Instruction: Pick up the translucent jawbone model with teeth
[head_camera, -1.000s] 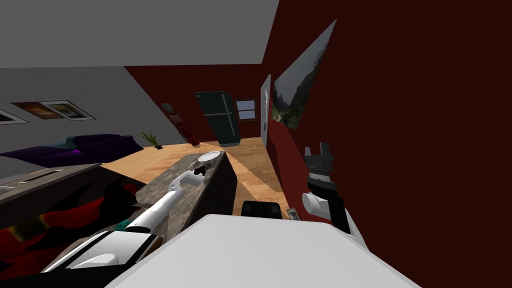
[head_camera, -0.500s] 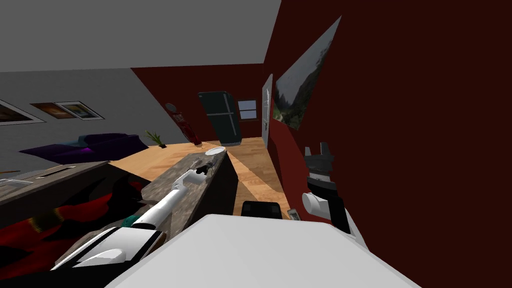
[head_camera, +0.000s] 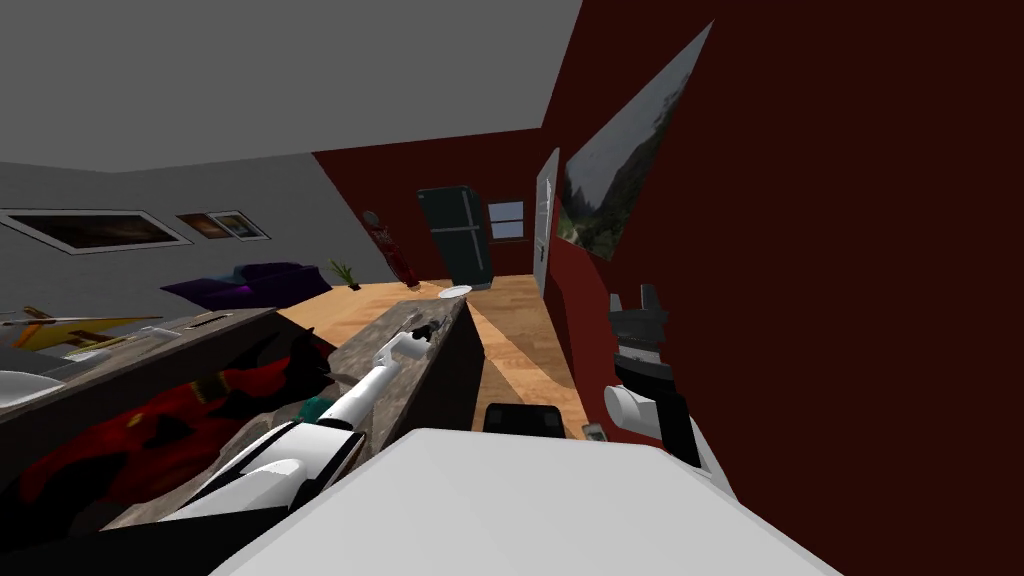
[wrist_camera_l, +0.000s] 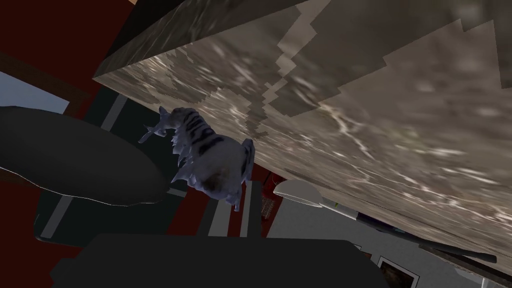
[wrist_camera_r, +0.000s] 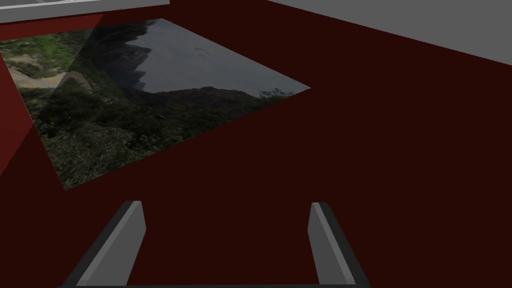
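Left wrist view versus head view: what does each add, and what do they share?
Left wrist view: a pale, dark-striped jawbone model close ahead of the hand, by the counter's edge. Head view: the right gripper raised, open, beside the dark red wall; a white plate at the counter's far end. Both: the mottled stone-look counter.

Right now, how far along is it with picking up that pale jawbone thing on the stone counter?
Done: the left gripper is out over the counter, with the jawbone model directly ahead of it, close. In hand: the grasp itself; whether the model is gripped yet cannot be told. Left: lifting it clear of the counter. The right gripper hangs open by the red wall, unused.
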